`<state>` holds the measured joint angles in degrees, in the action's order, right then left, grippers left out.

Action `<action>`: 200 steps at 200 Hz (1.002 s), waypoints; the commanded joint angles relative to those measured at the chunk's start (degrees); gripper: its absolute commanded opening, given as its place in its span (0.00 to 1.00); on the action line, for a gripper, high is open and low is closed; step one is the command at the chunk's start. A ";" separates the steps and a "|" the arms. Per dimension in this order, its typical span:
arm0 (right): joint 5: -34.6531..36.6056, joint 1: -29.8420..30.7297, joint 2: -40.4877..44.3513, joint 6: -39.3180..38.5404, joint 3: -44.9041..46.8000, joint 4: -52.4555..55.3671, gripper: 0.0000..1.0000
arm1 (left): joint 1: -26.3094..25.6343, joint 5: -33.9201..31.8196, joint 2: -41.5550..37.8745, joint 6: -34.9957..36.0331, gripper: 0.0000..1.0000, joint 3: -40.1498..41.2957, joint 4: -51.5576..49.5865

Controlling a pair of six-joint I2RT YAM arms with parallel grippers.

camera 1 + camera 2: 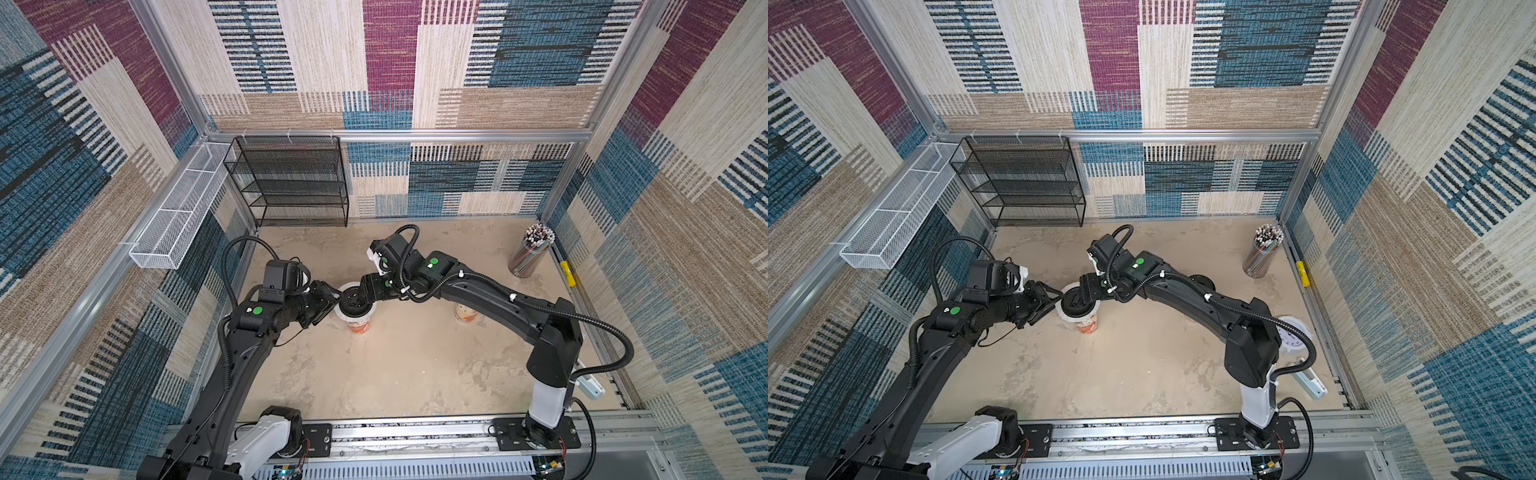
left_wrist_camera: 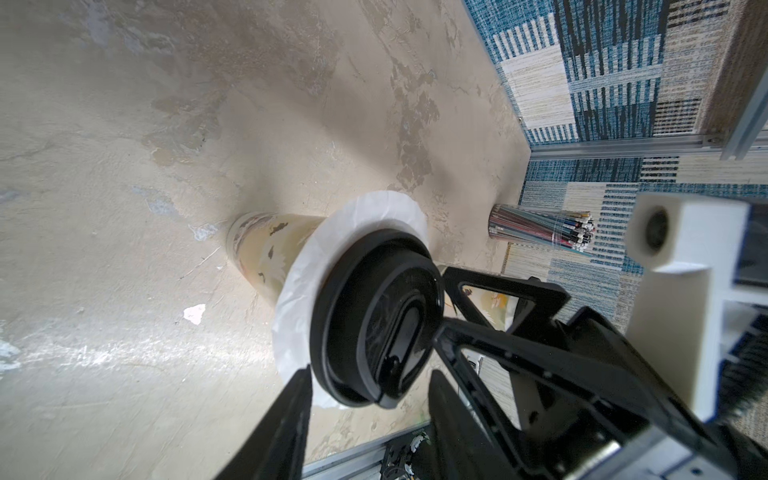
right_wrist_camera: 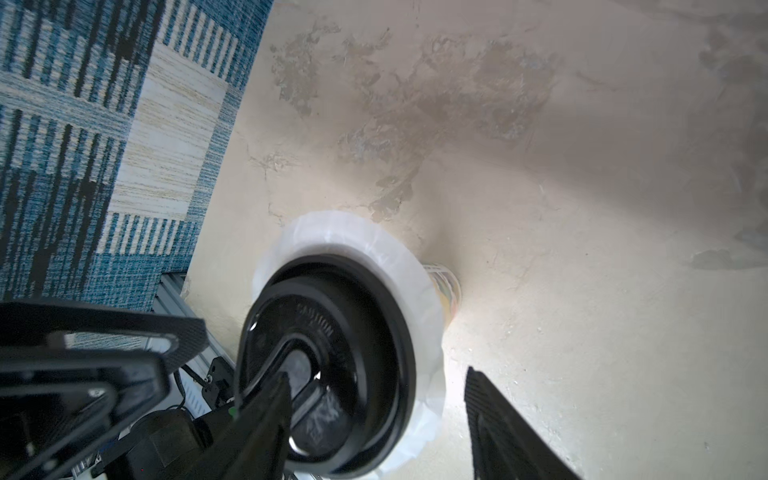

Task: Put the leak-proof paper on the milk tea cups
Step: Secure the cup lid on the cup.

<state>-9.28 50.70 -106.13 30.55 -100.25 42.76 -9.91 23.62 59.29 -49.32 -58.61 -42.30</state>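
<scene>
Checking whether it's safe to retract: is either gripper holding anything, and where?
Nothing looks gripped. The left gripper and right gripper each straddle the rim of the black lid on the cup, jaws apart.

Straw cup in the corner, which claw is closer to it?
Right. The right claw is over the black lid, toward the straw cup; the left claw is at the lid's far edge.
</scene>
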 commanded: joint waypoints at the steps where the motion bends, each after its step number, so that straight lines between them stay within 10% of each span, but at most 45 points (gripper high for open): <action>1: 2.48 0.05 2.52 -2.38 0.07 -1.26 0.73 | 0.15 -1.64 0.10 1.38 0.50 -0.45 -1.09; 84: -4.67 0.37 17.27 -52.34 22.37 -28.26 0.90 | 7.45 3.68 3.02 4.94 0.53 -3.01 0.22; 200: -8.96 0.36 8.38 -52.34 18.27 -26.81 0.97 | 7.54 5.39 1.82 3.10 0.54 1.30 3.80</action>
<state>-18.00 50.98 -96.92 -21.08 -81.10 17.30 -2.48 28.69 61.12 -46.87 -57.32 -39.94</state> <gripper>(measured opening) 0.961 0.539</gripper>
